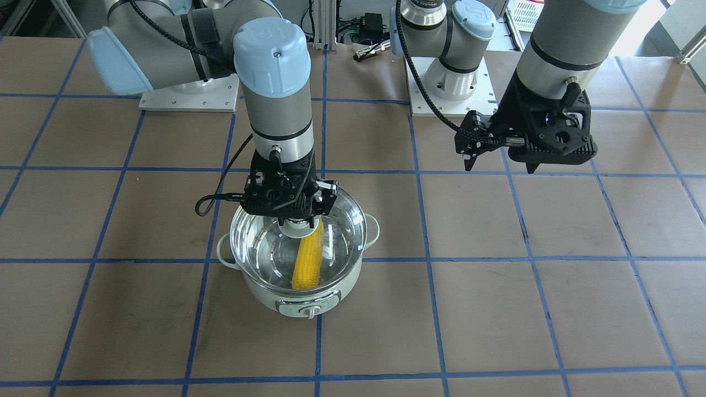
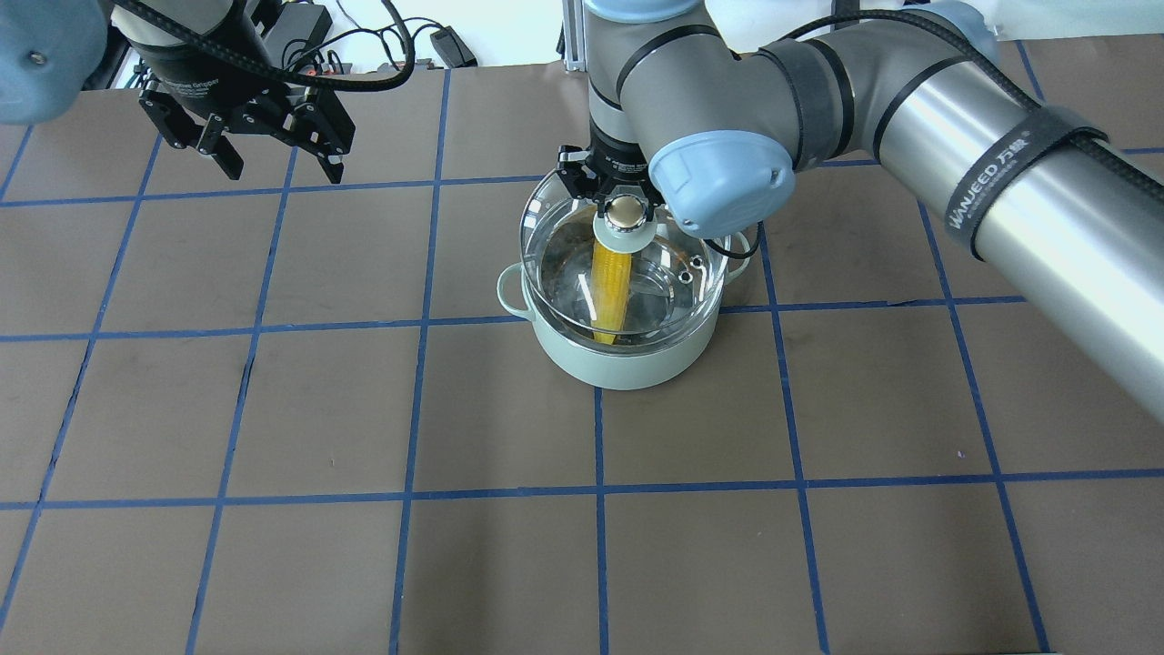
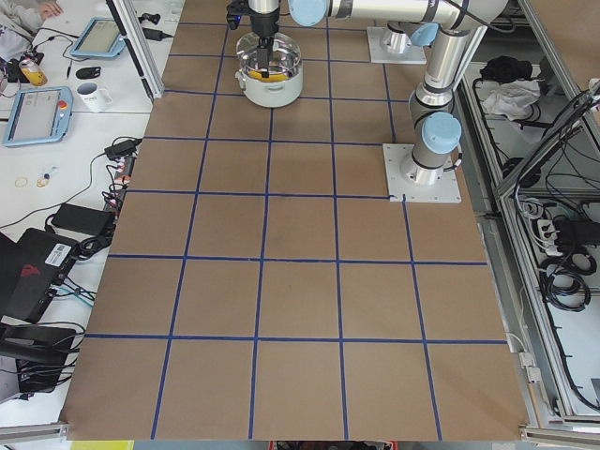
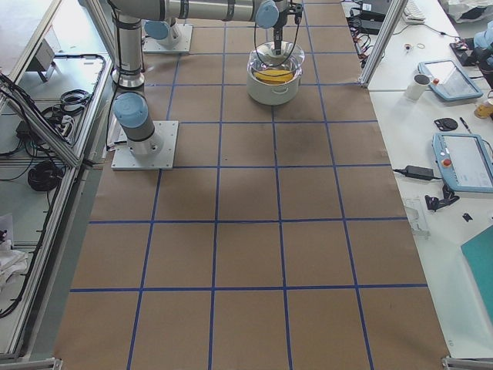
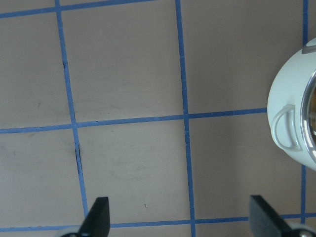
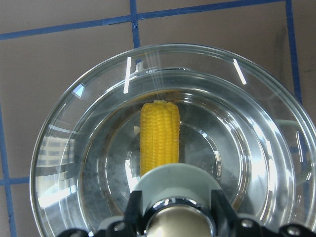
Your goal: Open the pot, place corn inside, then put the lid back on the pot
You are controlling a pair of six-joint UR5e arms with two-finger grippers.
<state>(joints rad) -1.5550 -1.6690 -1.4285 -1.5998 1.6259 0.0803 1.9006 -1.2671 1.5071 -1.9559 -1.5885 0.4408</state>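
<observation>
The pale mint-green pot (image 1: 265, 291) stands on the table with its control knob facing away from me; it also shows in the overhead view (image 2: 627, 364) and at the left wrist view's right edge (image 5: 291, 98). The yellow corn (image 1: 308, 262) lies inside it (image 2: 609, 282) (image 6: 159, 136). My right gripper (image 1: 298, 220) (image 2: 625, 214) is shut on the beige-gold knob of the clear glass lid (image 1: 345, 212) (image 2: 546, 232) (image 6: 74, 148). It holds the lid just over the pot's rim, shifted slightly away from my base. My left gripper (image 1: 501, 165) (image 2: 284, 168) (image 5: 180, 219) hangs open and empty, well aside of the pot.
The table is brown paper with a blue tape grid. The arms' base plates (image 1: 187, 99) (image 1: 447, 94) sit at my edge of it. Beyond the table's far edge, benches hold tablets (image 4: 466, 158), a mug (image 3: 94, 94) and cables.
</observation>
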